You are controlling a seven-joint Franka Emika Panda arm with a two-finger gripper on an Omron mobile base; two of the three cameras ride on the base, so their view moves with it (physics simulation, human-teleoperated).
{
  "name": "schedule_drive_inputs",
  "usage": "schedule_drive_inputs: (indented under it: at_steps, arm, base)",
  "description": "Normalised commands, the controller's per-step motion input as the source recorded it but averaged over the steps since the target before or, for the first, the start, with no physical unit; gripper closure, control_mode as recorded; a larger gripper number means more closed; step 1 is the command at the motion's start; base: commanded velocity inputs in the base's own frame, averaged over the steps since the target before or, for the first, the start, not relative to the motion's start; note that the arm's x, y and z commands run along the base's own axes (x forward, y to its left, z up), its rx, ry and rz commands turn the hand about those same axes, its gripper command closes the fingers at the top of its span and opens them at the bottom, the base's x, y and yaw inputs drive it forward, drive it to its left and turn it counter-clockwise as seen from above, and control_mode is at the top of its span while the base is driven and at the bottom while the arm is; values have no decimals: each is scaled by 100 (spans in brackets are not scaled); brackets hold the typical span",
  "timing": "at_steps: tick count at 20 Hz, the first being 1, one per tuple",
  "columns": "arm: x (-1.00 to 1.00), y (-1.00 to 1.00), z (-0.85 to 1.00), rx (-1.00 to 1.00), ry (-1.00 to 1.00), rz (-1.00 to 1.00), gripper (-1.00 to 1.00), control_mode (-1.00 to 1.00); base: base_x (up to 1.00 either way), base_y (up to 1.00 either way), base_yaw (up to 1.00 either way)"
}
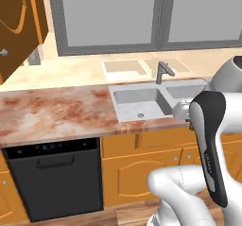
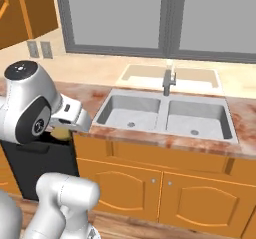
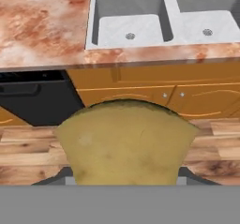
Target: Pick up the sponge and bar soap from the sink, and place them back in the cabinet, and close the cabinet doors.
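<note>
**Claw clamped on the sponge, out in front of the sink**

Gripper (image 3: 126, 183) jaws are drawn in tight on the sponge (image 3: 127, 141), which bulges up between them in the hand view. That sponge is a mustard yellow-brown pad with a faintly mottled face and a rounded top edge; it widens from the jaws upward, so its long axis runs away from the claw along the hand's line of sight. Behind it lie plank flooring, orange lower cabinet fronts and the marbled red-brown countertop (image 3: 42, 26).

At the far left of the left base view, an orange-brown cabinet door (image 1: 19, 26) with an arched panel and a small silver knob stands swung open, high above the counter. Below the counter sits a black dishwasher (image 1: 56, 178). Further right is the sink (image 1: 142, 102), a pale grey double basin with round drains and a grey faucet (image 1: 163, 71) behind it. Both basins look bare in the right base view, and the bar soap cannot be made out.
</note>
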Motion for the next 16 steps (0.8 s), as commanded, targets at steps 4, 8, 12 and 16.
schedule_drive_inputs:
  at_steps: [4,8,12,16]
  arm:
    - [0,0,0,0,0,0,100,100]
    - [0,0,0,0,0,0,100,100]
    - [0,0,0,0,0,0,100,100]
    - [0,0,0,0,0,0,100,100]
  base:
    - [-69,33,2]
    - [-57,45,12]
    - [-43,67,16]
    - [-46,83,9]
